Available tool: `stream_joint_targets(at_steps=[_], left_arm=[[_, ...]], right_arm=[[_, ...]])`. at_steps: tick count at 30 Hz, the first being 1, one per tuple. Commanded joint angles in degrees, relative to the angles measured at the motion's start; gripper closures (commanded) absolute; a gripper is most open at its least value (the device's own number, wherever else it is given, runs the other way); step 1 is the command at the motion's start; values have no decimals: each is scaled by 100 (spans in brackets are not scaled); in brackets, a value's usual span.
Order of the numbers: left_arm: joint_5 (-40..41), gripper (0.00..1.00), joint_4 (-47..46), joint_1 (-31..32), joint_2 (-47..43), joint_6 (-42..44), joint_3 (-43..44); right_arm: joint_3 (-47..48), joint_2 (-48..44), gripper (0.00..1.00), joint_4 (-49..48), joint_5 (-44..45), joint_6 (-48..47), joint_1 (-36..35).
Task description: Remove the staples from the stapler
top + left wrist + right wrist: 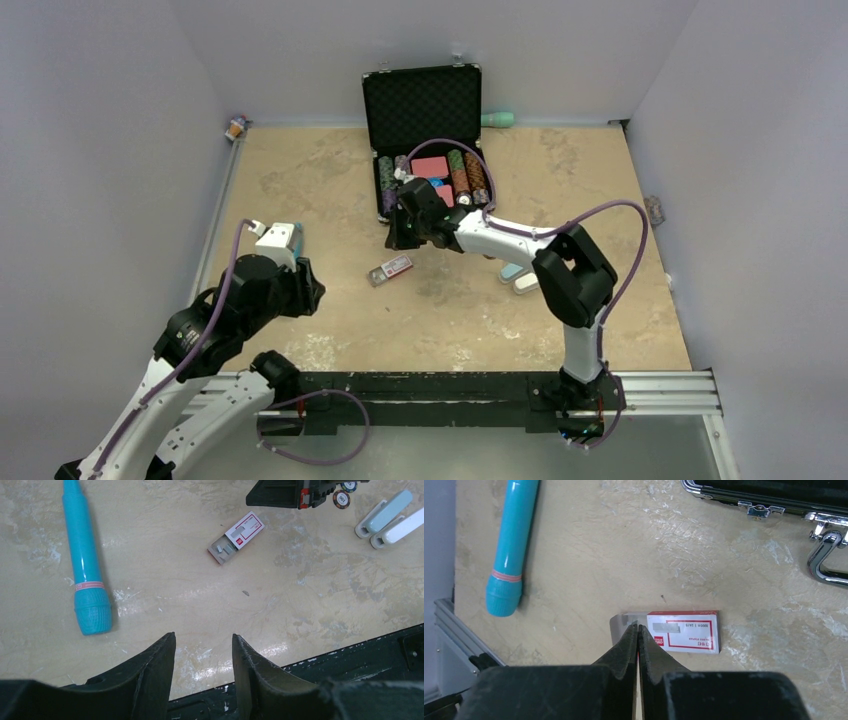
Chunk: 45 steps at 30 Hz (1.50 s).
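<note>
Staplers are seen as a pair, a pale blue stapler [384, 513] and a white stapler [400, 527], laid close side by side at about 3 o'clock of the staple box [390, 269] in the top view. Both are shut and are touched by neither arm.

At the far left, the left gripper [202, 638] is held above the table with its jaws parted and nothing between them. A thick teal cylinder [85, 565] is seen at its 10 o'clock. The right gripper [638, 628] is poised over the open end of the staple box. Its fingers are pressed fully together, and nothing can be made out between them. An open poker chip case [420, 100] is seen at 12 o'clock of the box.

Unloading is judged not to be begun, since no stapler is opened. For the next move, the right gripper would have to be carried towards 3 o'clock and one stapler pinned down while its magazine is opened.

A red-bordered label is carried by the box. Something like "1000" can be made out there, and the rest is too small to be read. A chip [342, 499] by the case seems to be marked "100".
</note>
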<state>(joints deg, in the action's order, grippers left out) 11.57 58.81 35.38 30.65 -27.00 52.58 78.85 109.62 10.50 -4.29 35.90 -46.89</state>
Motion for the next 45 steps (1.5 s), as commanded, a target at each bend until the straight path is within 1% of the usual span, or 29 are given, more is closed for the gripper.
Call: stream_joint_targets(at_steps=[1, 9, 14, 20, 28, 38, 41, 45], left_arm=[[43, 52, -185, -5, -13, -51, -36], [36, 55, -185, -7, 45, -54, -54], [63, 55, -181, -7, 87, -68, -53], [86, 56, -183, -11, 122, -76, -46], [91, 57, -177, -4, 184, -73, -53], [221, 57, -192, -8, 303, -204, -77], [411, 57, -166, -15, 555, -434, -67], [544, 59, -351, -14, 1186, -733, -63]], right_arm=[[510, 155, 100, -76, 51, -174, 54], [847, 894, 100, -51, 125, -209, 59], [852, 1025, 100, -34, 238, -259, 60], [544, 902, 100, 22, 370, -321, 62], [-188, 558, 100, -85, 312, -382, 53], [-957, -396, 100, -253, 288, -369, -47], [-920, -651, 100, -74, 471, -409, -47], [-847, -1064, 100, 394, 1213, -295, -39]])
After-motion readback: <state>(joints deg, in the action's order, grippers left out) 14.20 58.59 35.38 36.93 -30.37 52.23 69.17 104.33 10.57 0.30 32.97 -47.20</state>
